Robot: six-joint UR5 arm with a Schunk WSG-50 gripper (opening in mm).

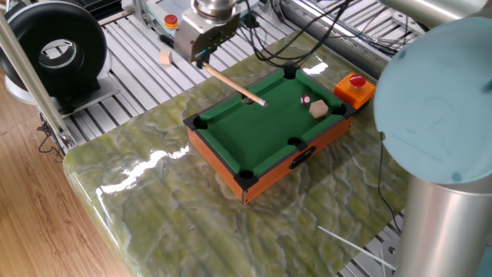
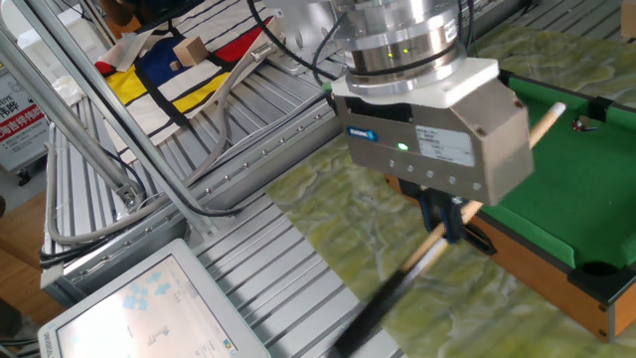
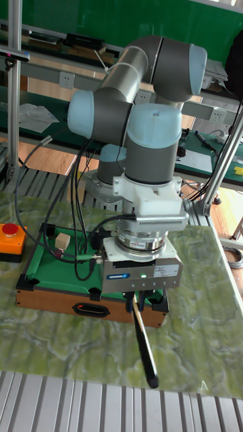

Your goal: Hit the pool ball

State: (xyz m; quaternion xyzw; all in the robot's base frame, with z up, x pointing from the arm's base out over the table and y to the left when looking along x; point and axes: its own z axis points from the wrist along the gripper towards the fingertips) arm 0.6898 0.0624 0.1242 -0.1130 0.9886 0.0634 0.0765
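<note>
place: robotics lab | cues: aluminium-profile bench (image 1: 115,38), emergency-stop button (image 1: 354,86), UR arm (image 3: 145,115)

Bright, even indoor light throughout, with soft shadows. White glare streaks the glossy green marbled tabletop (image 1: 146,165) (strongest near its left edge). The cue stick's (image 2: 393,293) dark end is motion-blurred.

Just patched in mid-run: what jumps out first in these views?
The gripper is shut on a wooden cue stick, slanting over the far rail of the small green pool table. A red-and-white ball and a tan cube lie near the table's right end.
</note>
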